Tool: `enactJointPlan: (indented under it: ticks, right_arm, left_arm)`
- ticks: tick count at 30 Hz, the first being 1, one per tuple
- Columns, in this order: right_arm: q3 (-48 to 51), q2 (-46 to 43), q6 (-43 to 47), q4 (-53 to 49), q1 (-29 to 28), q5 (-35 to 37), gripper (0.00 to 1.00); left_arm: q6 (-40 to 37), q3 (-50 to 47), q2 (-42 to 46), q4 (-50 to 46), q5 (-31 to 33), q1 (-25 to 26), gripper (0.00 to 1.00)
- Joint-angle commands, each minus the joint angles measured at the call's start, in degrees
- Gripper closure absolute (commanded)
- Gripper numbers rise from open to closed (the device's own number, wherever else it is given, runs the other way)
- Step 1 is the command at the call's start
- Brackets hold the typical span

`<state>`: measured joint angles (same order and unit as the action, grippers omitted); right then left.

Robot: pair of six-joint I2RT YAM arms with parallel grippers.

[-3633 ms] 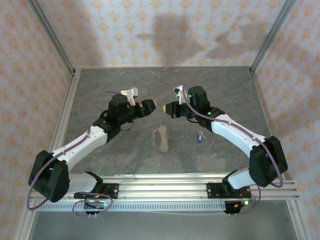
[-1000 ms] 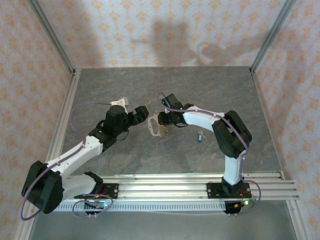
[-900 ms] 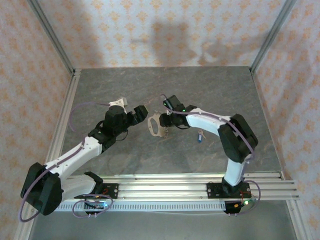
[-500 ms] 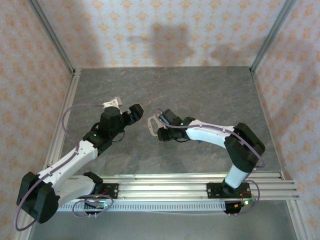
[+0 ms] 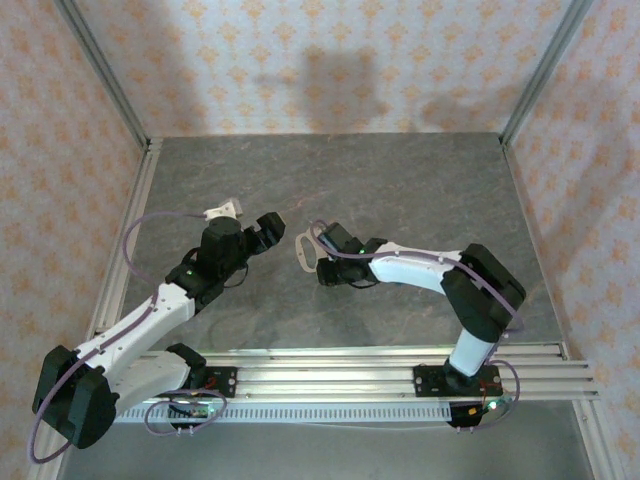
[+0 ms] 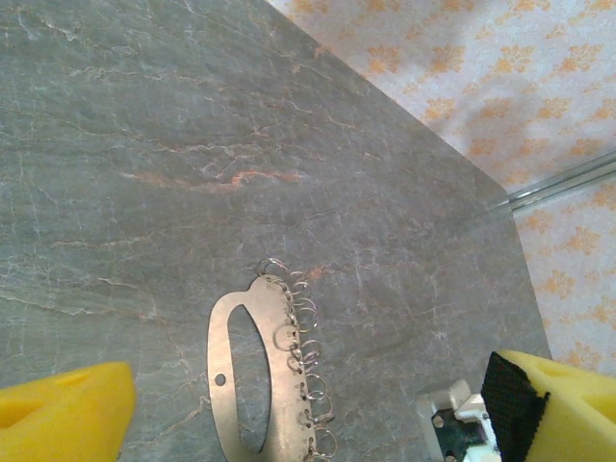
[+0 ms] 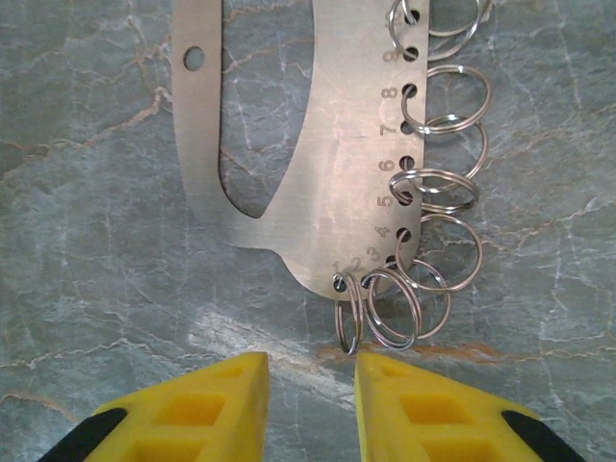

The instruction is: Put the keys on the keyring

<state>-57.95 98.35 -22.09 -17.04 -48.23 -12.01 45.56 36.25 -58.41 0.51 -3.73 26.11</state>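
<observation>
Tabletop [image 5: 400, 180] of grey veined stone spans the middle of the top view, with orange-patterned walls [image 5: 330, 60] around it. From the lower left the left arm [image 5: 150, 310] reaches toward the centre, and the right arm [image 5: 420, 268] bends from the lower right back to the centre. The left gripper [image 5: 268, 228] sits left of centre, its yellow fingers [image 6: 58, 409] spread wide at the two lower corners of the left wrist view, holding nothing. The right gripper [image 7: 311, 385], at the bottom edge of the right wrist view, has its yellow fingertips close together with a narrow gap of bare table between them, pinching nothing. The keyring [image 7: 346, 192], a flat metal plate with an oval slot and numbered holes, lies on the table at the centre of the top view, between the two grippers. Split rings [image 7: 385, 310] hang along its right edge, the lowest just above the right fingertips.
</observation>
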Motion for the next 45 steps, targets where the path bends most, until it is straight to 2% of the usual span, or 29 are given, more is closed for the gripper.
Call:
enactJointPlan:
  ticks: [1, 24, 37, 45]
  right_arm:
    - [-0.86, 1.45, -0.51, 0.60, -0.18, 0.14, 0.71]
    - [-4.56, 4.96, 1.26, -0.46, 0.64, 2.62, 0.71]
    - [-4.01, 4.76, 2.16, -0.17, 0.94, 1.17, 0.70]
    - [-5.41, 3.87, 3.30, -2.24, -0.30, 2.71, 0.70]
  left_arm:
    - [0.36, -0.39, 0.77, -0.60, 2.06, -0.53, 0.05]
    - [0.31, -0.57, 0.58, -0.51, 2.06, -0.82, 0.05]
    - [0.40, -0.65, 0.28, -0.16, 1.97, -0.80, 0.04]
    - [0.41, -0.48, 0.45, -0.16, 1.95, -0.80, 0.04]
